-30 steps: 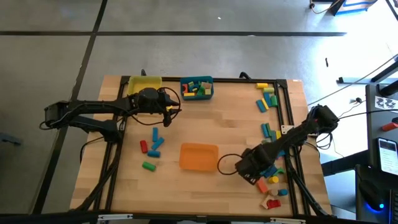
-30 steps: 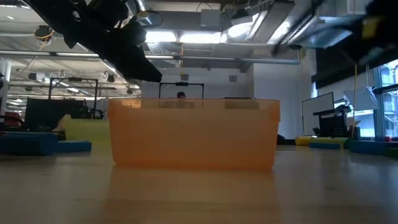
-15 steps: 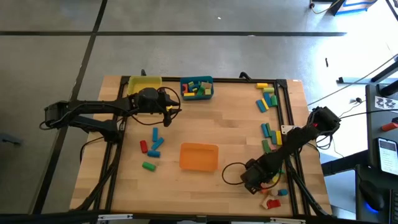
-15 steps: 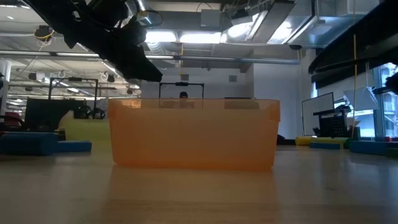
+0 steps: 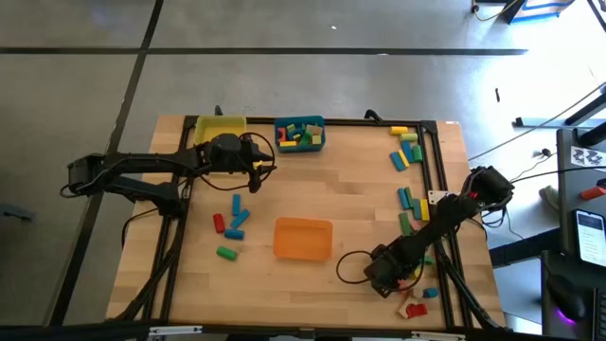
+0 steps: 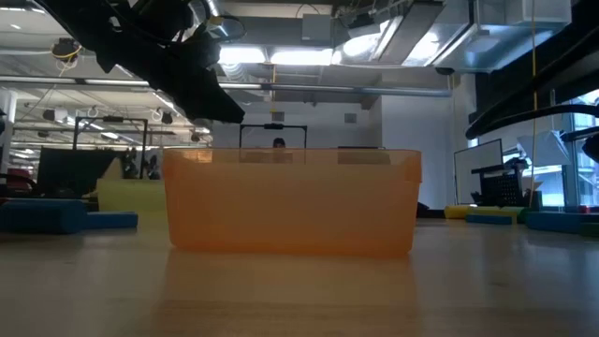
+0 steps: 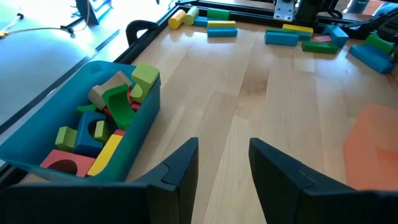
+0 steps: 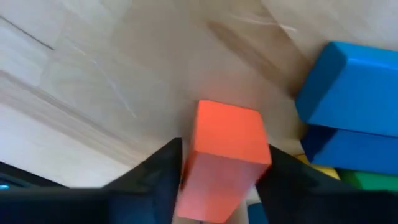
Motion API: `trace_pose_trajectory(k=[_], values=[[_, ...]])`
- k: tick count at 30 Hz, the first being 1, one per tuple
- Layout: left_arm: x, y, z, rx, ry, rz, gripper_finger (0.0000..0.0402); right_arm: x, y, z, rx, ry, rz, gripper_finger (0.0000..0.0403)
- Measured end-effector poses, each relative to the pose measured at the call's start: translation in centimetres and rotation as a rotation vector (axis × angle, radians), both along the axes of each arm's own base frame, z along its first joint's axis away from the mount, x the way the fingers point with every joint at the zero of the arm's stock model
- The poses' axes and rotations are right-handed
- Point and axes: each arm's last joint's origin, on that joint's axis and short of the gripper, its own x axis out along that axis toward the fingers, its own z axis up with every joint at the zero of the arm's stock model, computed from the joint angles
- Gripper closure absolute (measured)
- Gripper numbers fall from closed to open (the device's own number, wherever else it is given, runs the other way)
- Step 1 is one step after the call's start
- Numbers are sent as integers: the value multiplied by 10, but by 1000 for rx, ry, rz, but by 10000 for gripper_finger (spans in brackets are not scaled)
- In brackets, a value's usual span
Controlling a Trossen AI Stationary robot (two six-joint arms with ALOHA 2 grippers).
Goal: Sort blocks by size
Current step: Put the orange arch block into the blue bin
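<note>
right wrist view: i see the orange block (image 8: 227, 155) between my right claw (image 8: 217, 180) fingers, closing on it, long axis along them.
place: table's 4 o'clock corner.
left claw (image 7: 224, 177): half open, empty.

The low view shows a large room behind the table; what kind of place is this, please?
Probably a robotics lab or workshop hall. The low view shows exposed ceiling ducts and lights and a monitor on a stand. From above, the wooden table stands on a bare concrete floor.
</note>
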Motion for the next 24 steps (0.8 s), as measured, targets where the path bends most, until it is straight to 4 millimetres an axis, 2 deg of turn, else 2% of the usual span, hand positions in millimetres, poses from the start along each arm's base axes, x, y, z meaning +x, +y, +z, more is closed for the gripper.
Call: trace_pose_trajectory(k=[3,10,14,18,24], values=[[0,0,0,0,0,0,274,0,0,0,10,-4,19,268],[0,0,0,0,0,0,274,7,-7,6,53,-39,60,270],[0,0,0,0,0,0,274,20,-13,19,85,-124,88,261],[0,0,0,0,0,0,274,36,-20,36,84,-247,133,269],[0,0,0,0,0,0,274,55,-50,61,-32,-405,178,264]])
